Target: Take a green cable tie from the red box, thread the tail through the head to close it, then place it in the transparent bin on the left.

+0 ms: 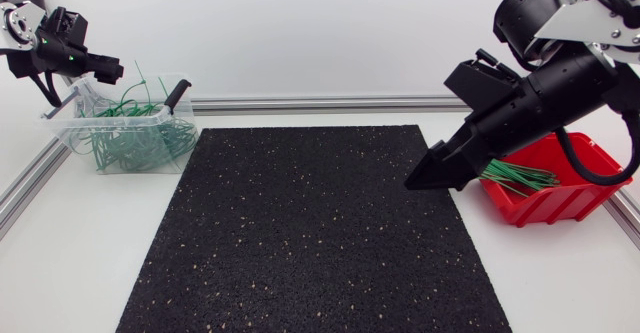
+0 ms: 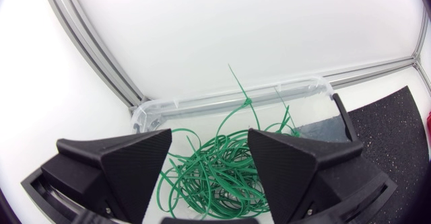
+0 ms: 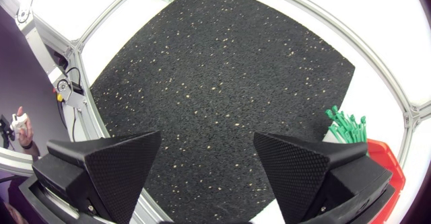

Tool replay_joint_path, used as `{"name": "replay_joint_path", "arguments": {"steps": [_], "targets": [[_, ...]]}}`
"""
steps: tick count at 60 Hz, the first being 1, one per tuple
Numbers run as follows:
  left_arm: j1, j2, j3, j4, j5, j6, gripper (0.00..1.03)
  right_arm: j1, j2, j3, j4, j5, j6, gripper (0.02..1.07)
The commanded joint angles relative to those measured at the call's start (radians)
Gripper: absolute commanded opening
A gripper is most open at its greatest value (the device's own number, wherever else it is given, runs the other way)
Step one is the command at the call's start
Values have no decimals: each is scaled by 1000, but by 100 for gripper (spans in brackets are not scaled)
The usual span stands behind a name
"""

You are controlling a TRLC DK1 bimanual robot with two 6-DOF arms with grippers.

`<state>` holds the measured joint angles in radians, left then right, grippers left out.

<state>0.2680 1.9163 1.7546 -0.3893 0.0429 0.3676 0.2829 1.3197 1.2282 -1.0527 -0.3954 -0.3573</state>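
White tabletop, black speckled mat across its middle. Green cable ties lie bundled in the red box at the right, and looped ties fill the transparent bin at the left. The right gripper hangs over the mat beside the box, fingers apart and empty. The left gripper is above the bin, likewise spread and empty.

Right gripper is hovering, fingers apart, over black mat; green cable ties are sticking out of red box just beside one finger.
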Motion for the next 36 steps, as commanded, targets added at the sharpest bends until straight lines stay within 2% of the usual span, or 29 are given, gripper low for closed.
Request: {"name": "replay_joint_path", "arguments": {"steps": [1,9,16,25,36], "targets": [[-16,-88,-26,4,-8,13,100,7,-37,-30,28,43,31,103],[-30,-188,-93,30,-8,-12,100,-31,-73,-64,68,96,27,103],[-53,-289,-182,95,-8,-41,100,-108,-93,-81,76,95,8,103],[-90,-413,-291,118,-14,-82,100,-214,-128,-127,114,93,-12,103],[-96,-553,-440,173,-14,-84,99,-297,-200,-205,154,95,-28,103]]}}
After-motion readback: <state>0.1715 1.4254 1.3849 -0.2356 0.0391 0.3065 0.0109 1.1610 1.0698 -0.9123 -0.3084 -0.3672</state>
